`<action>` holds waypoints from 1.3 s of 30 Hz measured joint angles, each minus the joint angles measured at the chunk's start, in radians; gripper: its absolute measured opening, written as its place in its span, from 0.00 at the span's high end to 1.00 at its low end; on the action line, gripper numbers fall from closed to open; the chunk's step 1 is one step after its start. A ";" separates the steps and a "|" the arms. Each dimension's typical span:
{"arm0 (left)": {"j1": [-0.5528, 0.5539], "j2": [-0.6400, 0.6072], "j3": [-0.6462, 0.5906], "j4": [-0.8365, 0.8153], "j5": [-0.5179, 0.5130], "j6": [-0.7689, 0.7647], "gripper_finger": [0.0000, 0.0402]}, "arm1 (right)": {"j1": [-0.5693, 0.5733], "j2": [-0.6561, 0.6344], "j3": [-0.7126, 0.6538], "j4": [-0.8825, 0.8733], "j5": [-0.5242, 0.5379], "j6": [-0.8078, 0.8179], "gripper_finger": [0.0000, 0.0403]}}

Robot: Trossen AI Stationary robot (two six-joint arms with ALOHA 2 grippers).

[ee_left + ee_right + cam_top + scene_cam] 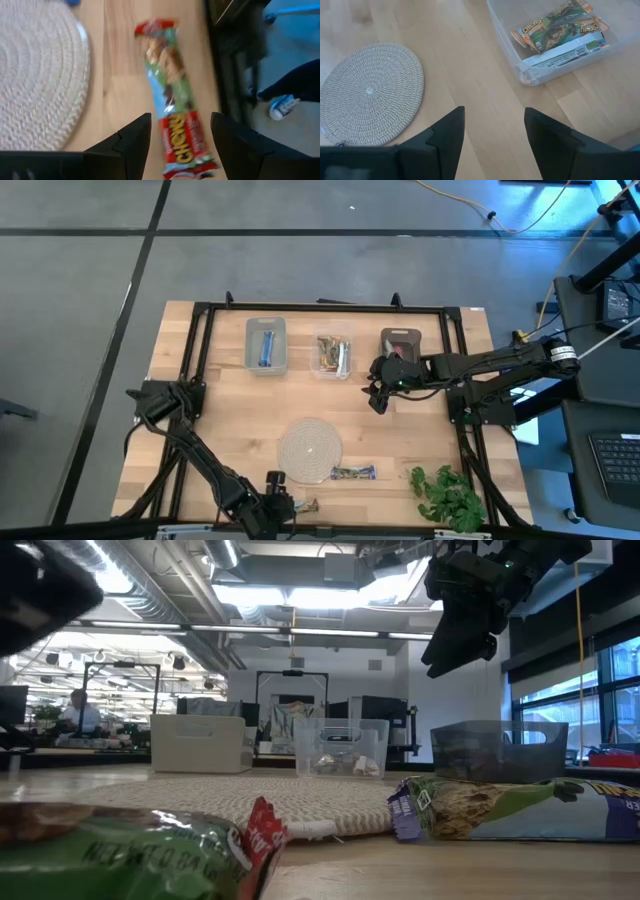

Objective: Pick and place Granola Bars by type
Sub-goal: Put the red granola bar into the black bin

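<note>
the left hand (pixel 180 145) hovered at the near edge of the surface (pixel 400 440), just in front of the woven mat (pixel 309 448). its fingers (pixel 132 142) stood apart and held nothing. the reddish-brown bar (pixel 172 95) lay directly below and ahead of it, one end between the two fingers. the bar's long axis ran nearly in line with the hand's reach, tilted slightly, so the fingers flanked its long sides; a straight descent appeared sufficient for a grasp across the width. in the high view this bar (pixel 305 505) lay flat, just right of the left hand.

a second bar (pixel 352 473) lay near the mat's right rim, long axis left to right.

the right hand (pixel 378 395) hung above the surface near the far bins, fingers apart, empty. the left hand was nearer to both loose bars.
</note>
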 joint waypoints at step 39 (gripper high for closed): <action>0.003 -0.025 -0.005 -0.190 -0.032 -0.190 0.79 | 0.003 0.000 0.000 -0.010 -0.030 0.020 0.48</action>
